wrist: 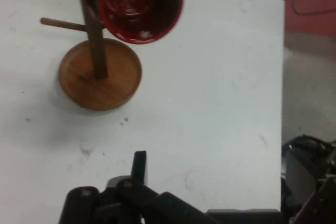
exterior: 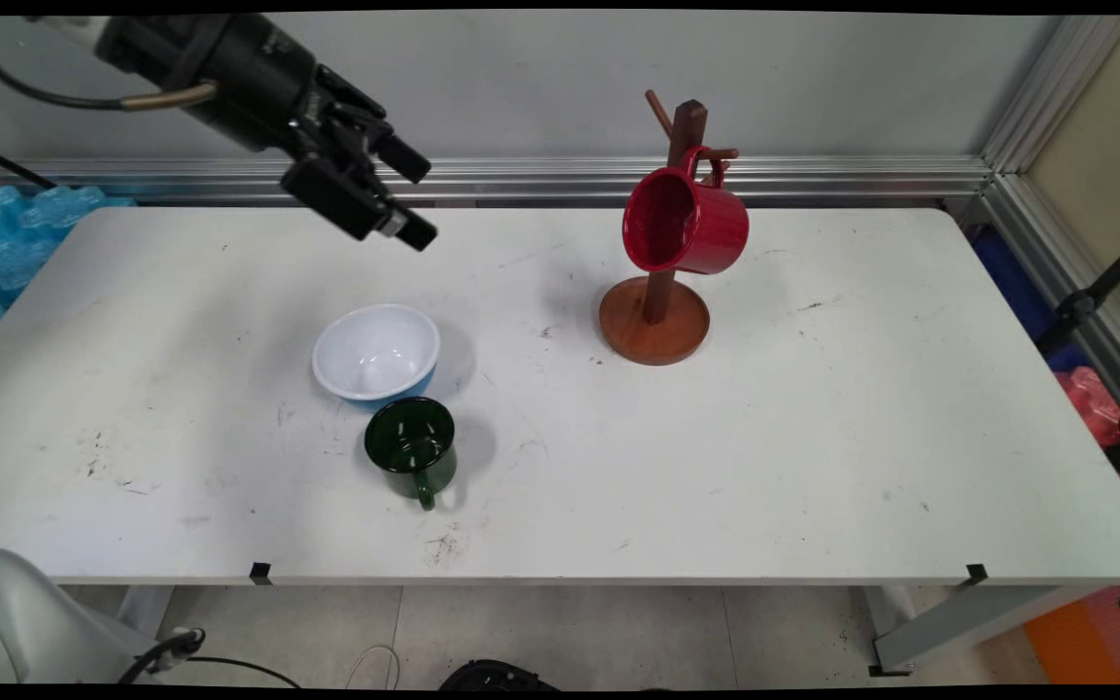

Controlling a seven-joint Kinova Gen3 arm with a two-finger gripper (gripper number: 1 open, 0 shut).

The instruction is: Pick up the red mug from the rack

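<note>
Hand raised upper left | empty | angled toward red mug

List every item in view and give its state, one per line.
Pincer: raised above the table's far left, open, holding nothing.
Red mug: hanging by its handle on a peg of the stand, mouth facing sideways, empty.
Stand: upright on the table.
Bowl: upright, empty.
Green mug: upright, close in front of the bowl, handle toward the near edge.
Table: scuffed.
</note>
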